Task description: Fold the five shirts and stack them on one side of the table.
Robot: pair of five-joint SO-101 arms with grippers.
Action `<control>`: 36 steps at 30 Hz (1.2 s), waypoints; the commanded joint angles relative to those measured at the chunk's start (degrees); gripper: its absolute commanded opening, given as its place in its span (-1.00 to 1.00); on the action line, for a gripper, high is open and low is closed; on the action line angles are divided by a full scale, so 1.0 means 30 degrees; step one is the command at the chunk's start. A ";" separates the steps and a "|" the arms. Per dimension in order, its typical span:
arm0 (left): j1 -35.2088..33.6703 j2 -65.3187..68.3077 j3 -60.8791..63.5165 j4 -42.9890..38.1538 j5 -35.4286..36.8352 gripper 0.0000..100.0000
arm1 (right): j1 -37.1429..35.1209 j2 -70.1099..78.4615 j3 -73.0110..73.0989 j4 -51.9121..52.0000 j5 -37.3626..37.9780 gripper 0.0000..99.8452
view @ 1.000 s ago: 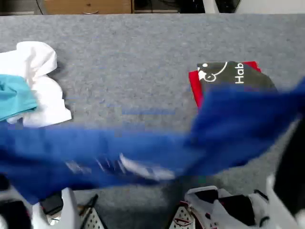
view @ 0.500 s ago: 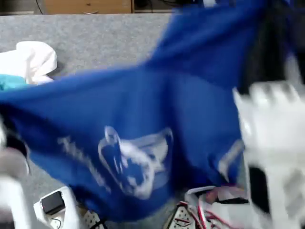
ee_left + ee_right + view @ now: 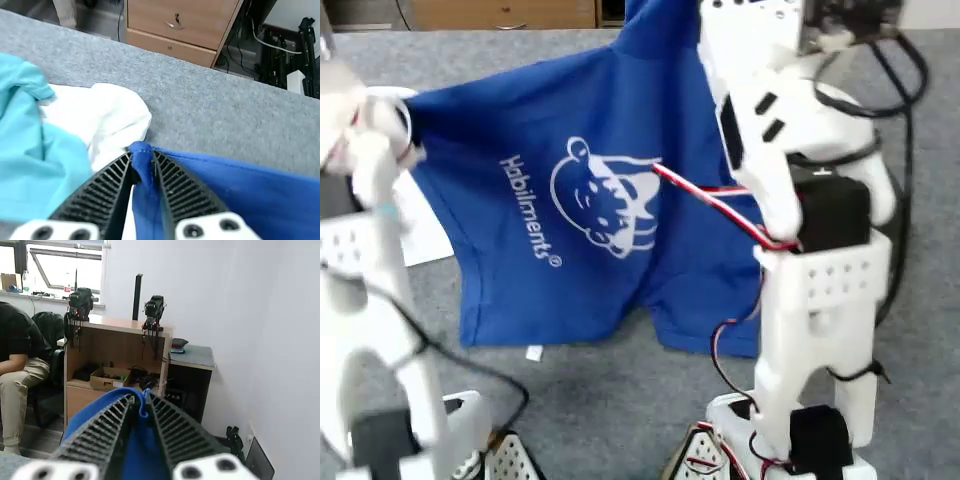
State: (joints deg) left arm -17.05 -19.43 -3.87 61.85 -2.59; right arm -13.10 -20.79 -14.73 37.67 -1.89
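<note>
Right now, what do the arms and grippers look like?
Both arms are white plastic with black motors. The right arm carries a red-and-white wire and black cables; the left arm a black cable. The left gripper and right gripper have ribbed black fingers on white bases.

On the right arm [image 3: 800,330]: blocky white printed-plastic shells with rounded corners. One black servo block [image 3: 832,210] sits mid-arm, another at the base. The white bracket [image 3: 830,285] under the servo block carries rows of small holes. A red-and-white wire [image 3: 720,205] runs along the arm, and black cables [image 3: 892,80] loop off the upper segment.

On the left arm [image 3: 360,300]: same white plastic, with a thin black lead [image 3: 480,370] trailing off.

On the left gripper [image 3: 142,156]: black fingers [image 3: 107,187] with ribbed inner faces and white mounts with dark round screw holes. The right gripper [image 3: 141,398] has the same build.
</note>
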 commanded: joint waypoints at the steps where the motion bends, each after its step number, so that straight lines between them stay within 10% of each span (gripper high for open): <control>1: 0.0088 0.3941 -0.6095 -0.0293 0.0527 -0.96 | 0.0220 0.0806 0.0190 -0.0996 0.0176 -1.00; 18: 0.0381 1.4403 -1.9077 0.4484 0.0527 -0.96 | 0.1773 0.6139 -0.2740 0.0205 0.0088 -1.00; 28: 0.0469 1.4520 -2.1802 1.2659 -0.1143 -0.96 | 0.1832 0.6081 -0.6256 1.2278 0.2168 -1.00; 36: -0.0645 1.3582 -1.5678 1.3040 -0.3839 -0.96 | 0.1861 0.6081 -0.6608 2.0132 0.7853 -1.00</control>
State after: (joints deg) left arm -17.67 24.97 -58.29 100.18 -12.35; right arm -8.44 -2.15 -33.80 93.85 18.42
